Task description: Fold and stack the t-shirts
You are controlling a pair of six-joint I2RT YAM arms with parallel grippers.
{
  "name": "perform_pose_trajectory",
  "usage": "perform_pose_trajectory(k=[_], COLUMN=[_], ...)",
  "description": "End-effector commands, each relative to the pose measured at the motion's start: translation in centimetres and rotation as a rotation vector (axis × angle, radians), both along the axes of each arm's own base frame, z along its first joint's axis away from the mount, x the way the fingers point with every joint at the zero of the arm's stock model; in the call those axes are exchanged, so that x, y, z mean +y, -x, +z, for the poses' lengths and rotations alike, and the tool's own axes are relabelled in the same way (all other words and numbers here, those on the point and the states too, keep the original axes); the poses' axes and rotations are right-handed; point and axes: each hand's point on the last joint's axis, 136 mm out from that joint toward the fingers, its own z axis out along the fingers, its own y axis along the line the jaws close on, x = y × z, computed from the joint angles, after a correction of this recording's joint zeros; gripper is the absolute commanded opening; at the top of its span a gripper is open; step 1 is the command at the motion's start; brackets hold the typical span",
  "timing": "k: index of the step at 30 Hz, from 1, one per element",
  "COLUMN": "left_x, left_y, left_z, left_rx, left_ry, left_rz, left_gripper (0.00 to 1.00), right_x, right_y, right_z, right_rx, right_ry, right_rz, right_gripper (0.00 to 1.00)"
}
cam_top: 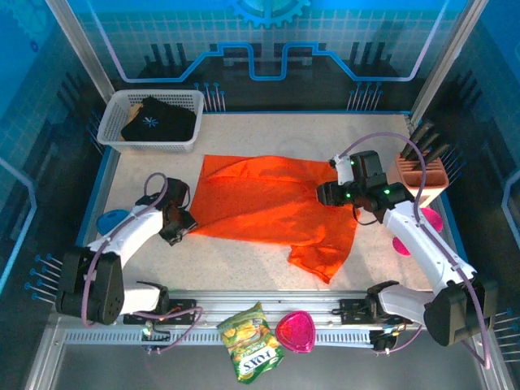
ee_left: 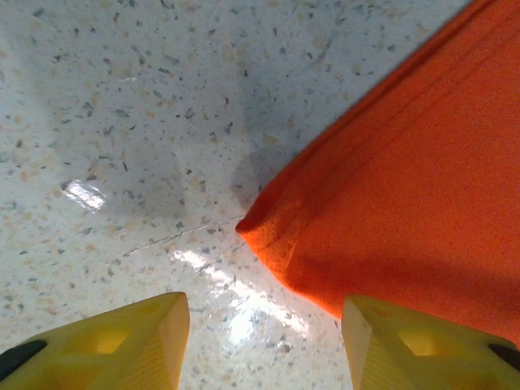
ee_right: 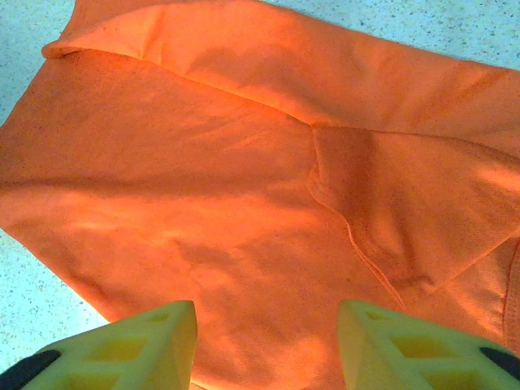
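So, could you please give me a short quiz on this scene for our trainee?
1. True or false: the black t-shirt lies in the white basket.
2. The left tool hangs open near: A) the white basket, B) a corner of the orange t-shirt, C) the black t-shirt.
3. In the top view, what lies just left of the pink heart-shaped dish?
Key: 1 true; 2 B; 3 the snack bag.
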Motion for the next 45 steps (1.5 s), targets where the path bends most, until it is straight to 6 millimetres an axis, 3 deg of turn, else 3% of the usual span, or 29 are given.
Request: perform_pose_trajectory(k=[1, 7, 12, 19, 24, 28, 30, 34, 41, 44, 45], left_x=[0.5, 1.2, 0.6, 0.4, -0.1, -0.6, -0.9, -1.4, -1.6, -1.6, -1.6], left_y=[-0.8, -1.3, -2.0, -2.3, -3.7, -5.4, -6.3, -7.6, -8.5, -8.4, -8.5], left_z=[-0.5, -1.9, -3.6, -4.0, -4.1, -4.2, -4.3, -4.1, -2.4, -1.6, -1.3], left_rx=[-0.023, -0.020, -0.016, -0.029, -0.054, -0.074, -0.081, -0.112, -0.173, -0.197, -0.205], left_ry=[-0.004, -0.013, 0.027, 0.035, 0.055, 0.074, 0.093, 0.122, 0.132, 0.130, 0.128], left_rz=[0.052, 0.071, 0.068, 0.046, 0.019, -0.009, -0.024, -0.041, -0.070, -0.080, -0.083], left_gripper=[0.53, 0.52, 0.42, 0.32, 0.24, 0.11, 0.01, 0.00, 0.00, 0.00, 0.00], right_x=[-0.1, -0.2, 0.2, 0.9, 0.7, 0.6, -0.1, -2.2, -2.9, -2.1, -1.7], right_y=[0.3, 0.5, 0.9, 1.7, 2.8, 5.4, 7.5, 10.9, 19.8, 20.7, 20.1], right_z=[-0.5, -0.9, -0.8, 1.7, 4.2, 5.0, 4.3, 2.2, -5.4, -7.6, -8.1], right_rx=[0.014, 0.031, 0.048, -0.008, -0.129, -0.234, -0.276, -0.252, 0.017, 0.027, -0.006], right_ry=[-0.003, -0.002, -0.015, -0.015, 0.148, 0.340, 0.480, 0.688, 0.725, 0.727, 0.759], right_rz=[0.016, 0.012, 0.030, 0.095, 0.202, 0.412, 0.561, 0.748, 1.094, 1.122, 1.113], right_gripper=[0.50, 0.50, 0.50, 0.50, 0.50, 0.52, 0.57, 0.62, 0.63, 0.63, 0.63])
